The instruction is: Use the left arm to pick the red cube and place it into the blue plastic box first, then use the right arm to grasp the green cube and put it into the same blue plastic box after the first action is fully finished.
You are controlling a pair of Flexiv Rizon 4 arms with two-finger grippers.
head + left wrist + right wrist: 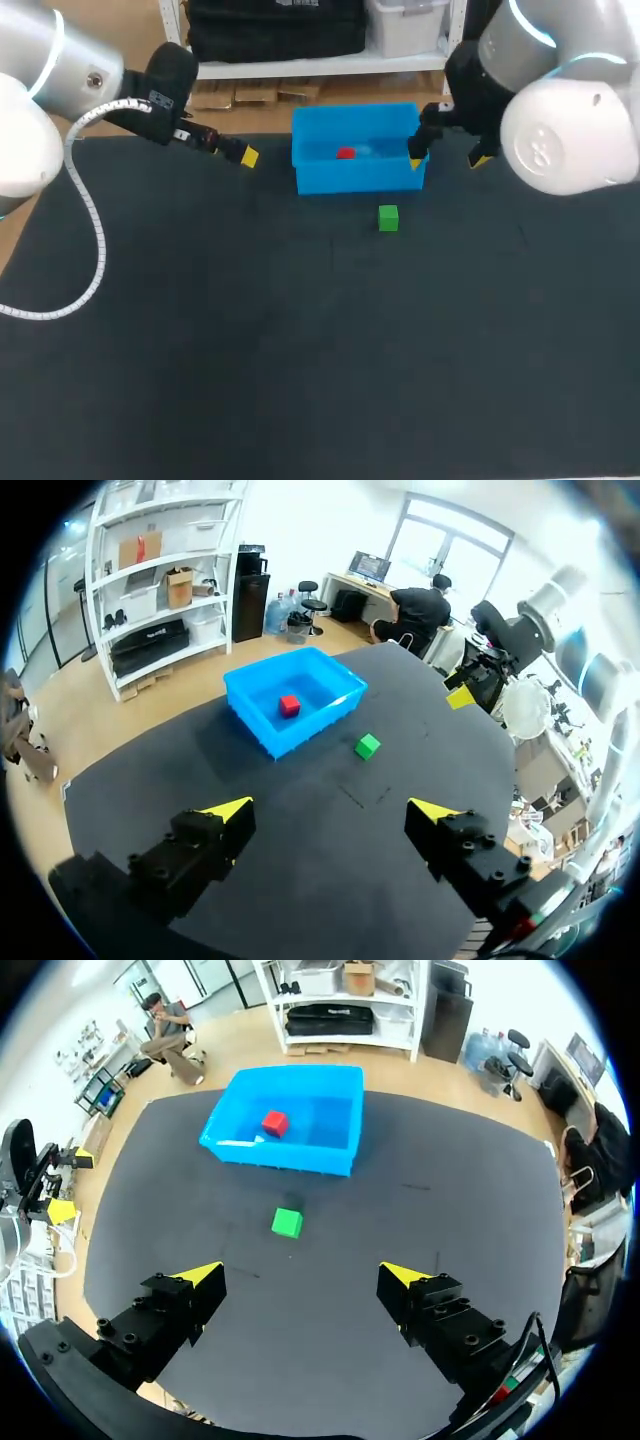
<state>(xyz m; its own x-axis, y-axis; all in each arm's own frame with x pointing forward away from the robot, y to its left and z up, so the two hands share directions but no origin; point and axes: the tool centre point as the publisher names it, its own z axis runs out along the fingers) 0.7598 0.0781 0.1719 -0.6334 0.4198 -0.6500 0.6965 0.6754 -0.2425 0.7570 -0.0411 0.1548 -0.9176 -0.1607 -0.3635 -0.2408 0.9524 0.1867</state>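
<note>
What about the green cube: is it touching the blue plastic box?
Apart. The right wrist view shows bare black table between the green cube and the blue plastic box's near wall.

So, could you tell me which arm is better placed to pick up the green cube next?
Right. The red cube already lies in the box, and the open right gripper hangs nearer the green cube than the left gripper.

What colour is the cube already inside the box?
Red; the cube in the blue box shows best in the right wrist view.
</note>
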